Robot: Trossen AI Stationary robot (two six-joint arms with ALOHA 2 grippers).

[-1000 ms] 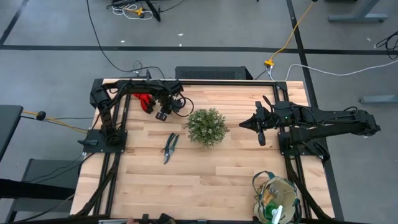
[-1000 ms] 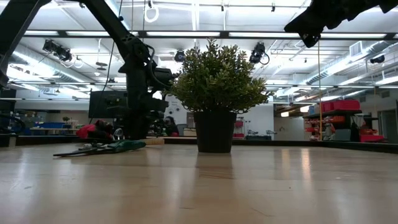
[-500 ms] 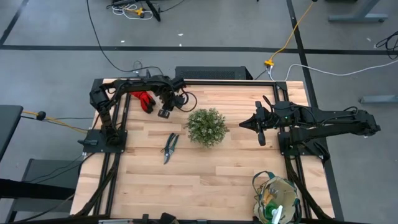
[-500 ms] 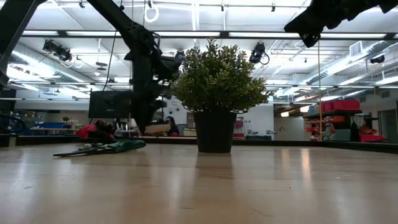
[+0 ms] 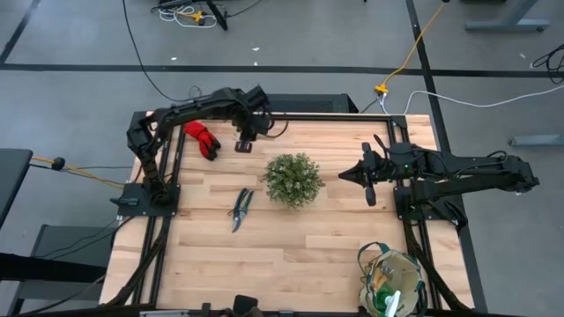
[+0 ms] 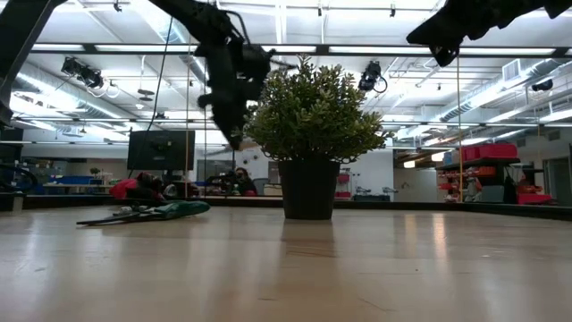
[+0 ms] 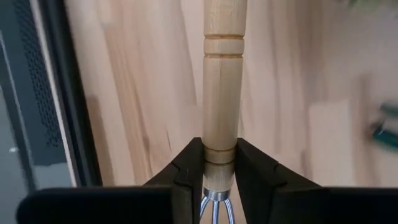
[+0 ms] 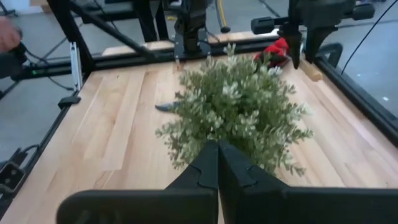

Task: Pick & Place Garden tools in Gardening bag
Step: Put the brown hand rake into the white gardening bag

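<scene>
My left gripper [image 5: 244, 145] is up over the table's far left part, beside the red gloves [image 5: 201, 139], and is shut on a wooden-handled tool [image 7: 222, 81] with metal prongs. Dark-handled pruning shears [image 5: 240, 208] lie flat on the table left of the bushy plant [image 5: 293, 180]. The beige gardening bag [image 5: 392, 282] stands at the near right corner with tools inside. My right gripper [image 5: 348, 176] is shut and empty, raised just right of the plant. My left gripper pinches the tool's wooden handle [image 7: 221, 163] between its two fingers, at the end next to the metal ferrule [image 7: 214, 196]. The handle runs crosswise to the fingers, about level above the table. The tool is lifted clear of the table, as the low view [image 6: 234, 134] shows.
The potted plant [image 6: 310, 125] stands mid-table between the two arms. A dark frame rail [image 7: 68, 99] runs along the far edge by my left gripper. Bare wood lies between the shears and the bag.
My left gripper has risen from table height and gone toward the far edge and a little right, carrying the wooden-handled tool up clear of the table. The gloves and shears have stayed where they were.
</scene>
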